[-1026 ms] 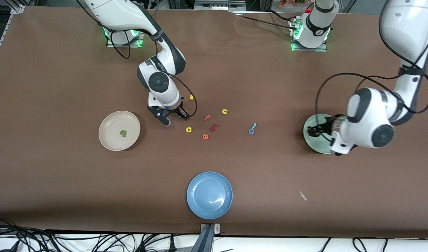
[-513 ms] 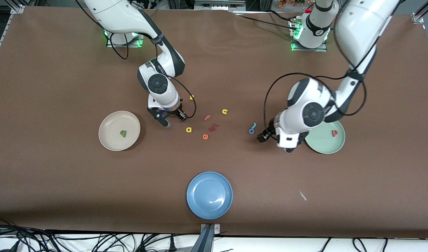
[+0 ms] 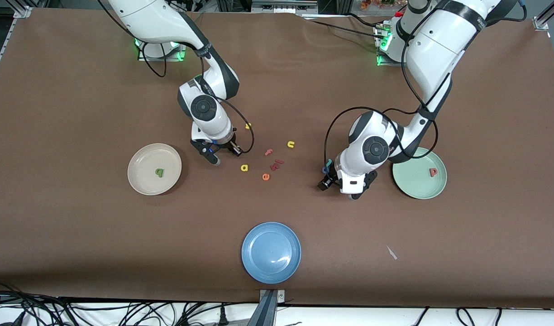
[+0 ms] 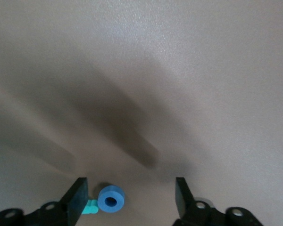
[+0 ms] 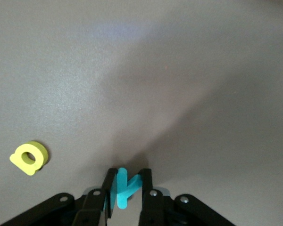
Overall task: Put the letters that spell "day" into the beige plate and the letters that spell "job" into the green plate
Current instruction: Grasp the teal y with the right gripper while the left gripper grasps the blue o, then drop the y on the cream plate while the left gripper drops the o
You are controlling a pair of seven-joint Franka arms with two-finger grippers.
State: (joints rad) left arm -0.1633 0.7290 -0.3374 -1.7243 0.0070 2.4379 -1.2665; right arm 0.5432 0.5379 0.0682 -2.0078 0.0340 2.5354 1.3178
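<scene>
Teal y pinched in right tool (stem partly hidden).

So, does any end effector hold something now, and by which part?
The right end effector pinches the teal y across its stem. The left end effector holds nothing.

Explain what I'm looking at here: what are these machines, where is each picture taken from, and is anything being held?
Two robot arms work at a brown table. One picture looks down from across the table; the other two come from cameras on each wrist. The right gripper is shut on the teal y, near the yellow a. The left gripper is open around the blue o, with the teal j beside it. The beige plate holds the green d; the green plate holds the pink b. A blue plate and spare letters also lie there.
</scene>
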